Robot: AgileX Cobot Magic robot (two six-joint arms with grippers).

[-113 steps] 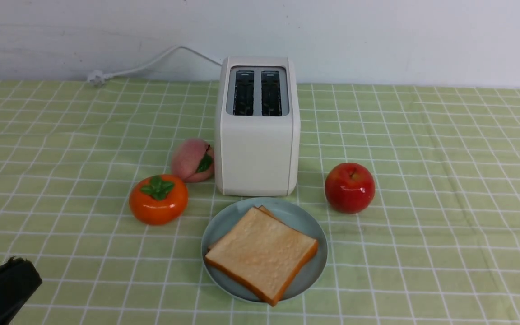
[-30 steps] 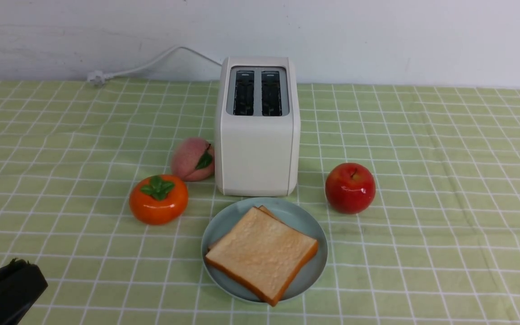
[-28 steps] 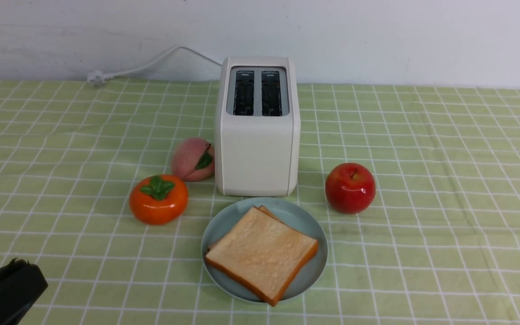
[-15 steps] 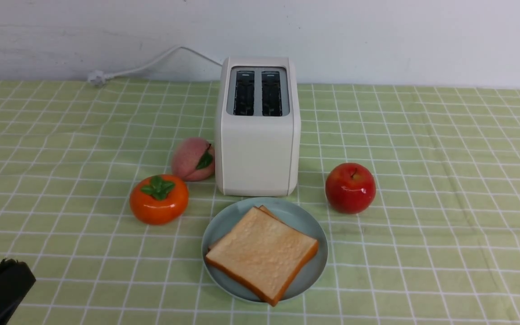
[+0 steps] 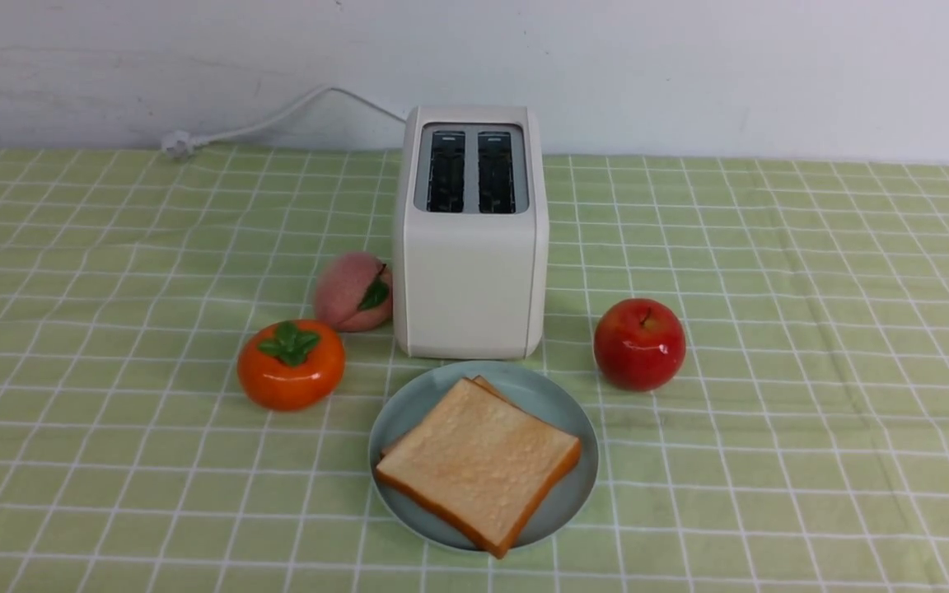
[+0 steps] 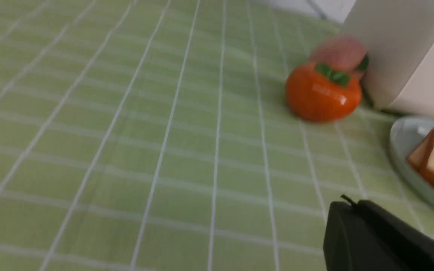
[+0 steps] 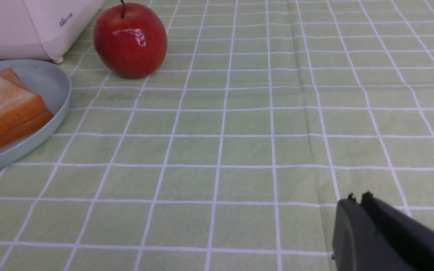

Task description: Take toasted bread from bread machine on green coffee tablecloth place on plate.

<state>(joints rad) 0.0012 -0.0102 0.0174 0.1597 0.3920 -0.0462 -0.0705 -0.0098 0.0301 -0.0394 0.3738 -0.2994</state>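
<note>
On the plate, both toasted bread slices

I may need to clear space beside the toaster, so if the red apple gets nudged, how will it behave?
The red apple is round and rests free on the green cloth, so a nudge would probably roll it. Its glossy skin looks smooth, likely slippery in a pincer. The cloth's creases might slow it a little.

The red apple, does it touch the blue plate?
Apart. The right wrist view shows a strip of green tablecloth between the apple and the plate rim.
</note>
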